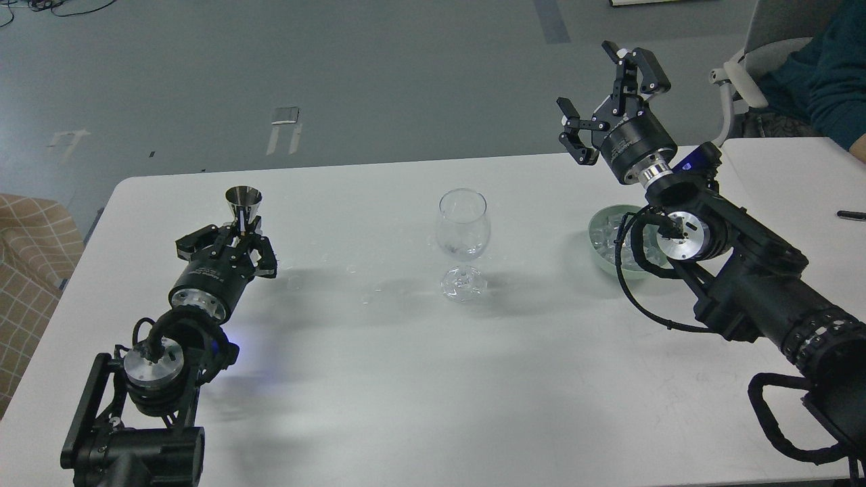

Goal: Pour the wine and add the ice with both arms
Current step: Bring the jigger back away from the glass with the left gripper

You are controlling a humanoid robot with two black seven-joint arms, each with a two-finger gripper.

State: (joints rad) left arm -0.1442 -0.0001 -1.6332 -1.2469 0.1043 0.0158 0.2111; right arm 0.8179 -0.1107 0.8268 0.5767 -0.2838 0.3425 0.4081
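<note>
A clear wine glass [463, 237] stands at the table's middle with a little clear wine [462, 251] in its bowl. My left gripper [238, 233] is shut on a silver metal jigger [243, 206], held upright low over the table's left side. My right gripper [612, 95] is open and empty, raised above the table's far right. A pale green bowl [599, 233] of clear ice cubes [607, 235] sits under the right arm, partly hidden by its wrist.
The white table [419, 379] has water drops [369, 295] left of the glass. A second white table [798, 176] with a black pen [850, 214] stands at the right. A seated person [822, 74] and chair are at the far right. A checked seat [27, 270] is at the left.
</note>
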